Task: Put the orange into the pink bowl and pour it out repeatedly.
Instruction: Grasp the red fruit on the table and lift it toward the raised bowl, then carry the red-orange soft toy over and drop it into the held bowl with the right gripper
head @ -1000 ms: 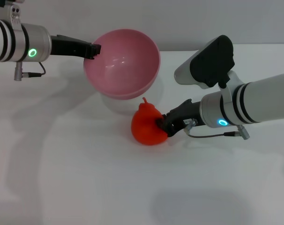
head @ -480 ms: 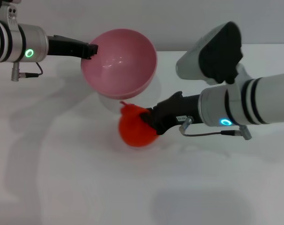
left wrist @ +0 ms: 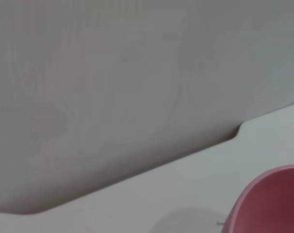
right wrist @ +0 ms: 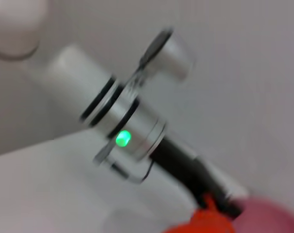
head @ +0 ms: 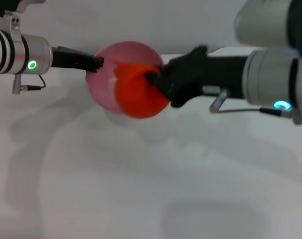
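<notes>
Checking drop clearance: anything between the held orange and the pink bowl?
Nothing visible. In the head view the orange, held by the right hand, overlaps the pink bowl.

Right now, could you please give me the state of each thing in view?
orange: held in the air by the right gripper, in front of the bowl.
pink bowl: lifted off the table, tilted, gripped at its rim by the left gripper.
table: white, bearing neither.

I see the left gripper [head: 97, 62] at the left rim of the pink bowl [head: 103, 84], bowl raised above the table [head: 141, 189], the orange [head: 138, 94] in front of the bowl's opening, the right gripper [head: 158, 82] holding it from the right.
</notes>
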`<move>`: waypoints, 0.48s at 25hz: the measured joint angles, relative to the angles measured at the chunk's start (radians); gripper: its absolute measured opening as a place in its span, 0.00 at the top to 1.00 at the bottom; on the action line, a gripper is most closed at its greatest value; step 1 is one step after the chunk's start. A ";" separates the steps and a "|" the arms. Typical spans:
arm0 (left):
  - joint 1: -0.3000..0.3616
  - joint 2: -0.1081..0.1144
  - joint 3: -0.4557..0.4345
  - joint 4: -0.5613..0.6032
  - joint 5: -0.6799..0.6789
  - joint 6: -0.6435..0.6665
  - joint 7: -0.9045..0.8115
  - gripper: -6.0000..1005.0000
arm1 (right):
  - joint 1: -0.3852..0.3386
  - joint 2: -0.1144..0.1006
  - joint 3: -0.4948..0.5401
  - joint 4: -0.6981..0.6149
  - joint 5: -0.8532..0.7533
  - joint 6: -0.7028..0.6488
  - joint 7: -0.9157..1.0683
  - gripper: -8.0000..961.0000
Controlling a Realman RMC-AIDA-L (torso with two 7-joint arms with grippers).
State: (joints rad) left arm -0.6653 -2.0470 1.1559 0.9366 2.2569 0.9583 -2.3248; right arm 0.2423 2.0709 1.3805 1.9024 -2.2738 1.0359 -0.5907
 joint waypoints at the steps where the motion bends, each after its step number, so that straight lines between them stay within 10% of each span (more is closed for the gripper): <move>1: 0.002 -0.001 0.003 -0.001 0.002 0.002 0.000 0.95 | -0.003 0.000 0.012 0.014 -0.001 -0.002 -0.002 0.94; 12: 0.020 -0.010 0.072 0.011 -0.004 0.016 -0.009 0.95 | 0.025 0.002 0.042 -0.077 0.003 -0.112 -0.033 0.94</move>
State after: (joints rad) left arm -0.6458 -2.0566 1.2280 0.9474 2.2530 0.9744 -2.3337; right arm 0.2674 2.0730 1.4224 1.8250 -2.2713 0.9243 -0.6236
